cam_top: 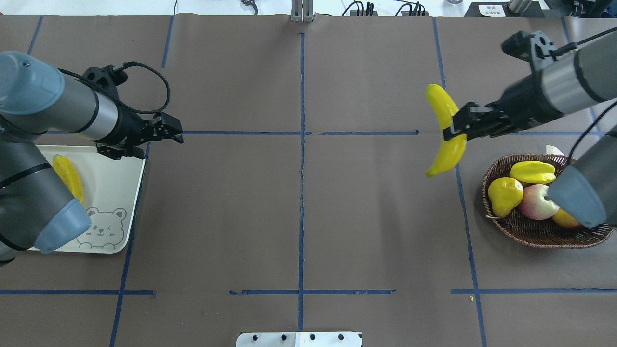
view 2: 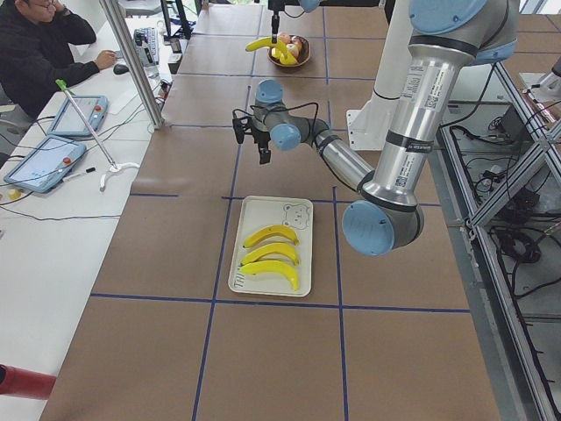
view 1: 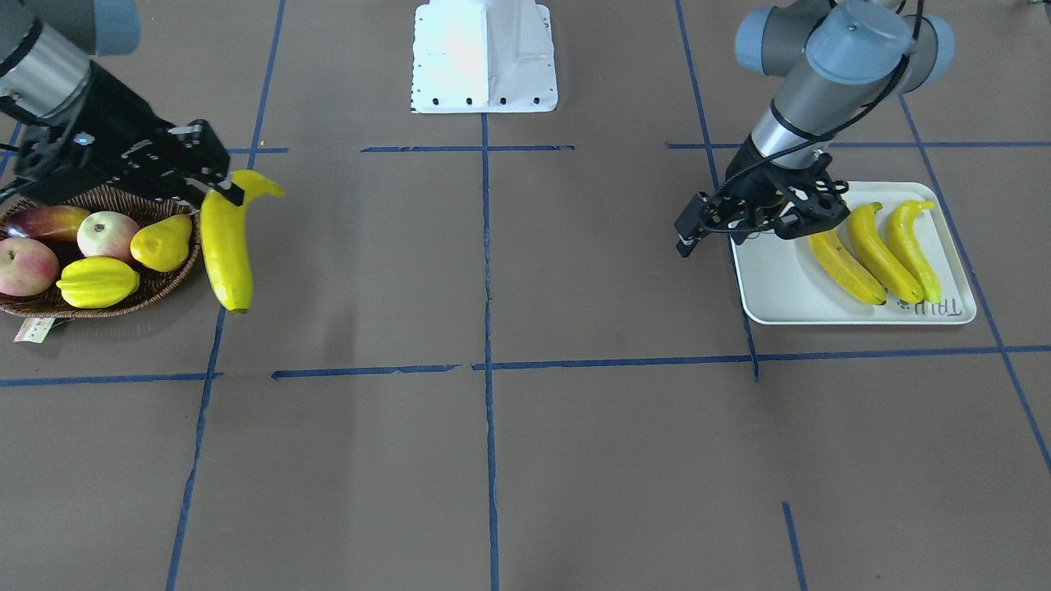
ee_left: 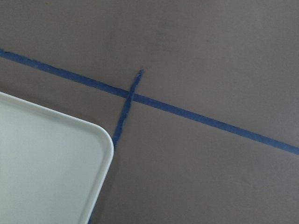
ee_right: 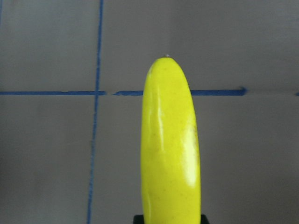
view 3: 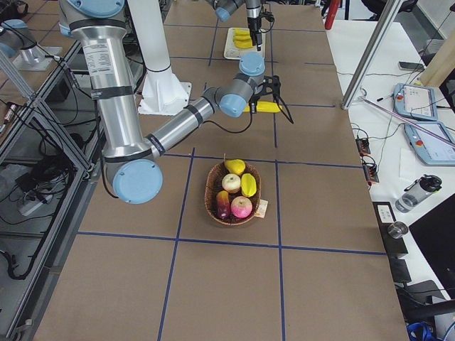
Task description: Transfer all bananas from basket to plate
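My right gripper (cam_top: 452, 132) is shut on a long yellow banana (cam_top: 446, 130) at its middle. It holds that banana (view 1: 226, 246) in the air just beside the woven basket (view 1: 168, 287), and the right wrist view shows the banana (ee_right: 170, 149) lengthwise. Three bananas (view 1: 880, 253) lie side by side on the white plate (view 1: 780, 287). My left gripper (view 1: 688, 234) hangs open and empty over the plate's inner edge. The left arm hides most of the plate (cam_top: 113, 193) in the overhead view. A corner of the plate (ee_left: 46, 163) shows in the left wrist view.
The basket (cam_top: 530, 231) holds a yellow pear (view 1: 162, 242), a starfruit (view 1: 97, 281), two apples (view 1: 107, 234) and a dark red fruit (view 1: 48, 222). Blue tape lines cross the brown table. The robot's white base (view 1: 484, 57) stands at the table's edge. A person sits at a side desk (view 2: 39, 53).
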Robot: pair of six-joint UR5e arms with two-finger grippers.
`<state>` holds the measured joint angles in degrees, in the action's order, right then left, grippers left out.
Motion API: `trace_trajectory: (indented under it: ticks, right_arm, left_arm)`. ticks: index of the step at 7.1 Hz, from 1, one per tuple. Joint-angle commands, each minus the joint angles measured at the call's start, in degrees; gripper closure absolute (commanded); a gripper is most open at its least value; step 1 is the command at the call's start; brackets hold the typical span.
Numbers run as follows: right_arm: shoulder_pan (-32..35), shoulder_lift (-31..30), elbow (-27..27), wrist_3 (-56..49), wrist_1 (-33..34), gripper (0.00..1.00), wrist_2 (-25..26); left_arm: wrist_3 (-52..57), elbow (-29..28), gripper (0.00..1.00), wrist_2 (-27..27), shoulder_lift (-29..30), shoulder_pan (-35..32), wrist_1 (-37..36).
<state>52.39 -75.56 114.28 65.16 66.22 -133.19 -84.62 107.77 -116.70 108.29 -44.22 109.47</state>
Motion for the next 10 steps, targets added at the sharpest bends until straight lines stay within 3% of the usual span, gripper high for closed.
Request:
trace_trajectory:
  ticks: [1,2,3,5,10]
  right_arm:
    - [-13.0,6.1,-0.6,17.6,-10.4,0.97,14.0]
    - [-18.8,8.0,-0.7,20.6,-13.5,0.98,21.1]
    - [-23.0,9.4,-0.7,20.9,-13.7,0.98,25.6]
    - [-26.2,10.6,-0.7,20.9,-13.8,0.97,27.1]
    - [-26.9,11.0,-0.6,20.8,-13.8,0.98,27.5]
  left_arm:
    - [-13.9,-0.5,0.01,0.0,3.4,3.1,13.0]
    - [-19.9,-1.1,0.01,0.0,3.8,3.4,20.6]
    - [-22.8,-1.2,0.01,0.0,5.1,3.9,23.5]
    - [-24.1,-1.9,0.01,0.2,9.6,6.8,23.2]
    - [-24.7,-7.7,0.01,2.0,16.2,10.5,23.5]
